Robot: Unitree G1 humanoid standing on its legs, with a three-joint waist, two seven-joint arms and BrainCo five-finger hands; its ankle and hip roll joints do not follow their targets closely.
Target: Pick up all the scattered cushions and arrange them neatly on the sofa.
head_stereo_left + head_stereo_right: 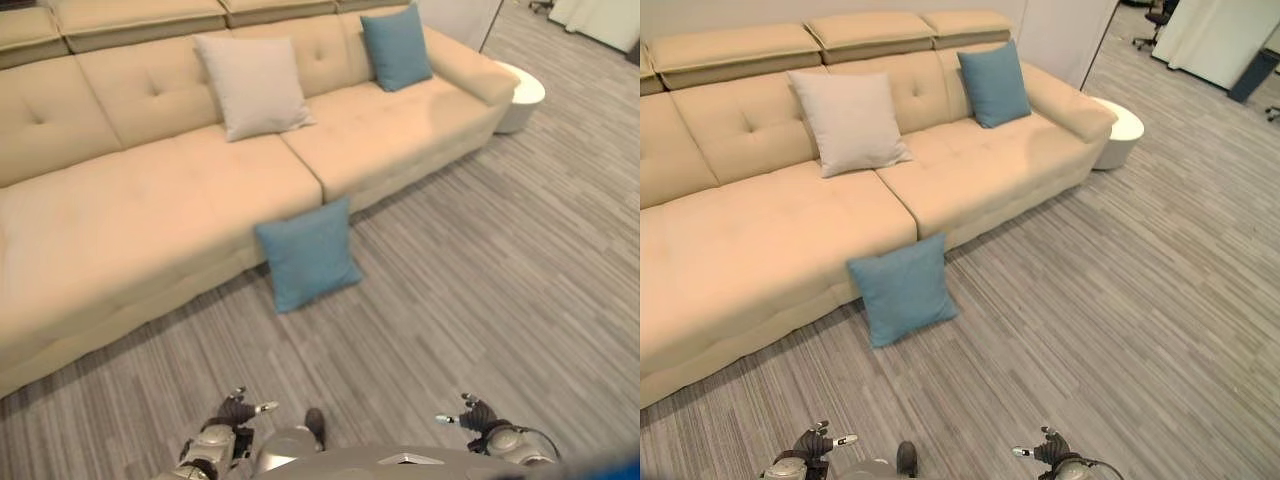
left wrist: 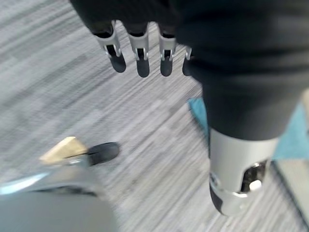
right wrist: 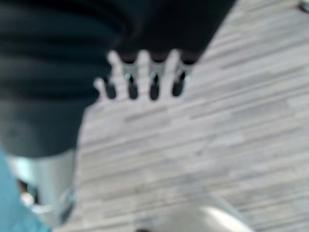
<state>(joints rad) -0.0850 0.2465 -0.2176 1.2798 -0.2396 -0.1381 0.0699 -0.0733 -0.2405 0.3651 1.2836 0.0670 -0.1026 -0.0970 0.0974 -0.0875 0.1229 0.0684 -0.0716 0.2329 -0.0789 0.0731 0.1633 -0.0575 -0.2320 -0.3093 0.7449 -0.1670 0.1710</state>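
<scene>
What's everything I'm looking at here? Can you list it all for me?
Sofa: one, beige, along the wall.
Blue cushion on floor: one, leaning against the sofa's front.
Blue cushion on sofa: one, propped near the armrest.
Light grey cushion: one, propped against the sofa's backrest.
Round white table: one, past the sofa's end.
Carpet: grey, striped.
Left hand: low, fingers relaxed, empty.
Right hand: low, fingers relaxed, empty.

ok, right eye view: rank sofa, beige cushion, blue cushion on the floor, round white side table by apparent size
1. sofa, by far the largest.
2. beige cushion and blue cushion on the floor: look about alike; the floor one is nearer the camera, so I would not rank them.
3. round white side table, smallest, partly hidden behind the sofa arm.
</scene>
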